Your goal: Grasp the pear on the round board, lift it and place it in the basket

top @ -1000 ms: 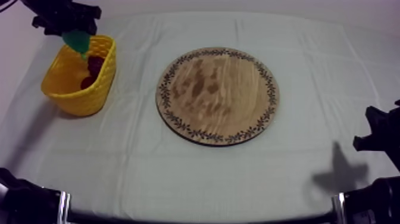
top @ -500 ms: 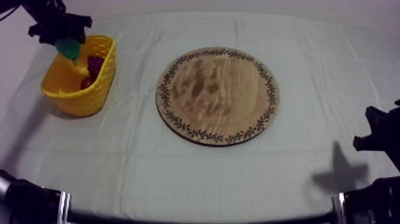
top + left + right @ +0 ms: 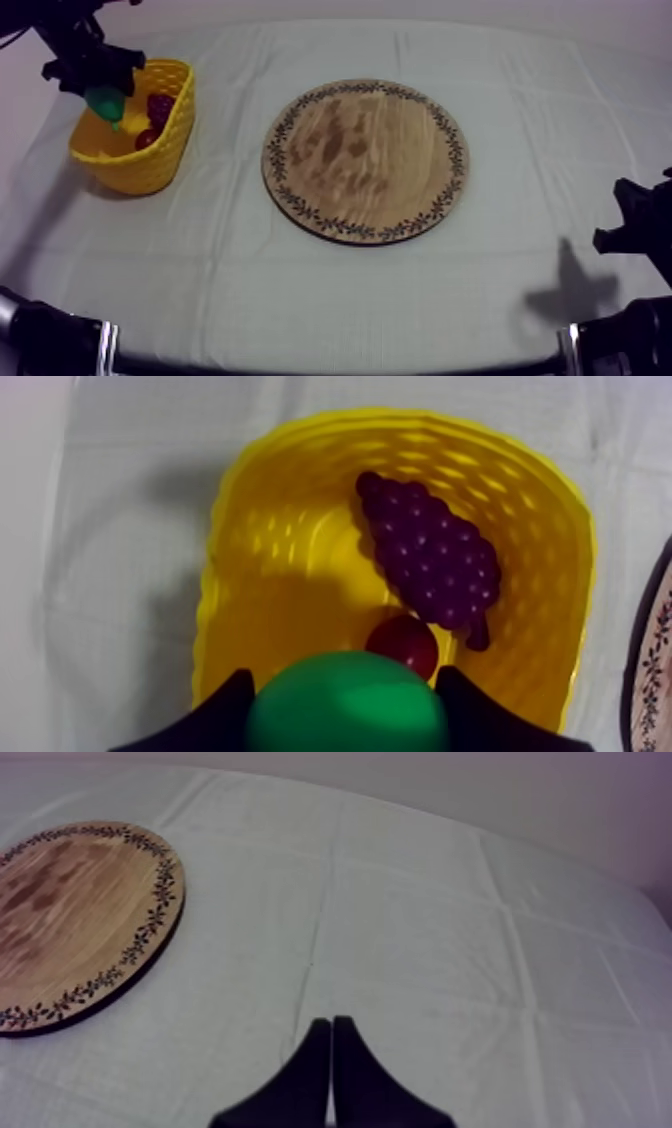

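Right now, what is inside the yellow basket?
A bunch of grapes and a small red fruit lie inside the yellow basket. The left gripper, shut on the pear, holds it over the basket; the pear hides the floor beneath it.

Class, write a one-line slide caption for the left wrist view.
Left gripper holds the pear over the yellow basket containing grapes and a small red fruit.

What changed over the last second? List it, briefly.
The left gripper, fingers shut on the pear, carried it leftward and lower in the top view, down over the basket; not yet let go. The basket, the grapes and small red fruit in it, the board and the right gripper stayed put.
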Available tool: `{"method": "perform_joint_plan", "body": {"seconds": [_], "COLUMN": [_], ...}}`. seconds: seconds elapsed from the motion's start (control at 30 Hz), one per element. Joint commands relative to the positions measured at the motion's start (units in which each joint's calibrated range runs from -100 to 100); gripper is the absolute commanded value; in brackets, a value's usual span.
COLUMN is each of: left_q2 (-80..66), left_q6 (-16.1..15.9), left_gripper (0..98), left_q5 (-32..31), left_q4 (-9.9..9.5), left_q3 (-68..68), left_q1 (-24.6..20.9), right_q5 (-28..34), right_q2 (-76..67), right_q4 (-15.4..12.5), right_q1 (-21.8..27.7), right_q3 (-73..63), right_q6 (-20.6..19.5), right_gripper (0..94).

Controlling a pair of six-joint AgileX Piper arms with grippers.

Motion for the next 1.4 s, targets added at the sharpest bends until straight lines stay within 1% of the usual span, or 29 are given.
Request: {"method": "perform_joint_plan", "body": {"seconds": [0.0, 0.07, 0.1, 0.13, 0.23, 0.3, 0.43, 0.6, 0.67, 0.9, 1.03, 1.1, 1.13, 1.2, 1.27, 1.33, 1.37], "left_q2": [0.0, 0.0, 0.0, 0.0, -0.1, -0.1, -0.3, -1.4, -2.6, -10.9, -17.9, -22.0, -24.1, -28.6, -33.3, -38.1, -40.5], "left_q6": [-0.1, -0.2, -0.2, 0.0, 1.3, 2.1, 3.5, 4.0, 4.2, 4.3, 5.1, 5.2, 5.2, 4.2, 2.1, 0.0, -0.2], "left_gripper": [54.6, 57.2, 60.1, 64.5, 83.1, 89.8, 94.8, 95.1, 91.2, 66.9, 52.7, 43.7, 37.7, 23.7, 13.4, 6.6, 4.7], "left_q5": [0.0, 0.0, 0.1, 0.1, 0.2, 0.2, -0.6, -2.8, -5.0, -16.1, -19.3, -21.1, -22.1, -25.0, -28.2, -31.2, -32.5], "left_q4": [0.03, 0.03, 0.06, 0.05, -0.12, -0.32, -1.28, -1.5, -1.56, -1.63, -1.21, -1.1, -1.17, -1.22, -1.18, -1.32, -1.68], "left_q3": [-0.2, -0.4, -0.5, -0.6, -1.3, -1.8, -2.1, -2.0, -1.5, 1.9, 2.5, 3.7, 4.6, 6.9, 9.8, 13.1, 14.7], "left_q1": [0.0, 0.0, 0.0, 0.0, -0.1, -0.1, 0.3, 0.1, -0.2, -2.0, -3.8, -4.7, -4.9, -5.4, -5.6, -5.4, -5.3], "right_q5": [0.0, 0.0, 0.0, 0.0, 0.0, 0.0, 0.0, 0.0, 0.0, 0.0, 0.0, 0.0, 0.0, 0.0, 0.0, 0.0, 0.0], "right_q2": [0.0, 0.0, 0.0, 0.0, 0.0, 0.0, 0.0, 0.0, 0.0, 0.0, 0.0, 0.0, 0.0, 0.0, 0.0, 0.0, 0.0], "right_q4": [0.0, 0.0, 0.0, 0.0, 0.0, 0.0, 0.0, 0.0, 0.0, 0.0, 0.0, 0.0, 0.0, 0.0, 0.0, 0.0, 0.0], "right_q1": [-0.1, -0.1, -0.1, -0.1, -0.1, -0.1, -0.1, -0.1, -0.1, -0.1, -0.1, -0.1, -0.1, -0.1, -0.1, -0.1, -0.1], "right_q3": [0.1, 0.1, 0.1, 0.1, 0.1, 0.1, 0.1, 0.1, 0.1, 0.1, 0.1, 0.1, 0.1, 0.1, 0.1, 0.1, 0.1], "right_q6": [0.0, 0.0, 0.0, 0.0, 0.0, 0.0, 0.0, 0.0, 0.0, 0.0, 0.0, 0.0, 0.0, 0.0, 0.0, 0.0, 0.0], "right_gripper": [0.5, 0.5, 0.5, 0.5, 0.5, 0.5, 0.5, 0.5, 0.5, 0.5, 0.5, 0.5, 0.5, 0.5, 0.5, 0.5, 0.5]}}
